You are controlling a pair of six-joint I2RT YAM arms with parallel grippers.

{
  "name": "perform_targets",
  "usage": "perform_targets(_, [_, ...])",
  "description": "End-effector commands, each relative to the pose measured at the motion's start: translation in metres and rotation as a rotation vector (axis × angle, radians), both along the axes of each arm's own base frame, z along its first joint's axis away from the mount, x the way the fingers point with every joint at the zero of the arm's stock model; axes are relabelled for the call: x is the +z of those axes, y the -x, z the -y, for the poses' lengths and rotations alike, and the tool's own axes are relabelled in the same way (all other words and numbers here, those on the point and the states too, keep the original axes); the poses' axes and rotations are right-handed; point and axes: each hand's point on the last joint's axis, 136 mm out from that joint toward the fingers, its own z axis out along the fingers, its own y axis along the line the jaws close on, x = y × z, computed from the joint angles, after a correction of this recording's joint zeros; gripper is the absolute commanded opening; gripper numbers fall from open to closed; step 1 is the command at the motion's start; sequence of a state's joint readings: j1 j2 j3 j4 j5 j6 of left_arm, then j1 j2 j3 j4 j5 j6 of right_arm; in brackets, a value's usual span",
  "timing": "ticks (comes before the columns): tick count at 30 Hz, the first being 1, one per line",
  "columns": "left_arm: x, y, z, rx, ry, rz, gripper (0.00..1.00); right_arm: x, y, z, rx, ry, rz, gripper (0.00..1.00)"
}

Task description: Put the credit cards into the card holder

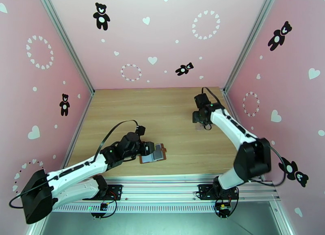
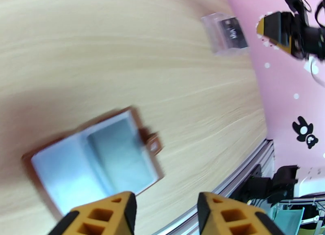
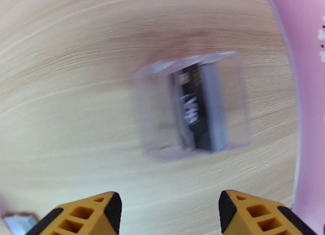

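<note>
The card holder point(image 1: 157, 154) lay open near the 6 o'clock edge of the wooden table point(image 1: 162, 110), its grey pockets facing up. The left gripper point(image 2: 166, 207) hung over it, fingers moderately apart with nothing between them. Toward 2 o'clock from the card holder, the credit cards point(image 3: 197, 110) stood on edge inside a clear box point(image 3: 150, 110). There were possibly two, though blur hid the count. The right gripper point(image 3: 170, 207) hovered above that box, jaws wide and empty.

Clear plastic box point(image 3: 233, 106) resting on the right half of a light wood-grain counter point(image 1: 162, 110); pink walls point(image 1: 134, 37) with black bear decals point(image 1: 101, 16); aluminium rail point(image 1: 162, 188) along the near edge.
</note>
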State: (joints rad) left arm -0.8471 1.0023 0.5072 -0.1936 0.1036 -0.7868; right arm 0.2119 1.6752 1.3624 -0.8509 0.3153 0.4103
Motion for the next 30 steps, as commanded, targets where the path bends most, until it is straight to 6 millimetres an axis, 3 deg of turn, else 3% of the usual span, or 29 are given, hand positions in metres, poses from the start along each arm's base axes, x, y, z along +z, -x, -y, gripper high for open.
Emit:
perform_targets(1, [-0.026,0.012,-0.026,0.043,-0.081,-0.049,0.47,-0.016,0.007,0.029,0.013,0.122,-0.154,0.70])
perform_targets(5, [-0.028,0.015,-0.034,0.058,-0.079,-0.047,0.48,-0.032,-0.005,0.042,-0.013,0.094,-0.186,0.71])
perform_targets(17, [-0.034,0.015,-0.036,0.064,-0.085,-0.059,0.49,-0.055,-0.025,0.047,-0.013,0.049,-0.247,0.70])
perform_targets(25, [-0.038,0.014,-0.034,0.063,-0.088,-0.067,0.49,-0.061,-0.031,0.053,-0.022,0.089,-0.275,0.68])
perform_targets(30, [-0.039,0.013,-0.033,0.063,-0.089,-0.072,0.49,-0.048,-0.035,0.068,-0.050,0.183,-0.268,0.65])
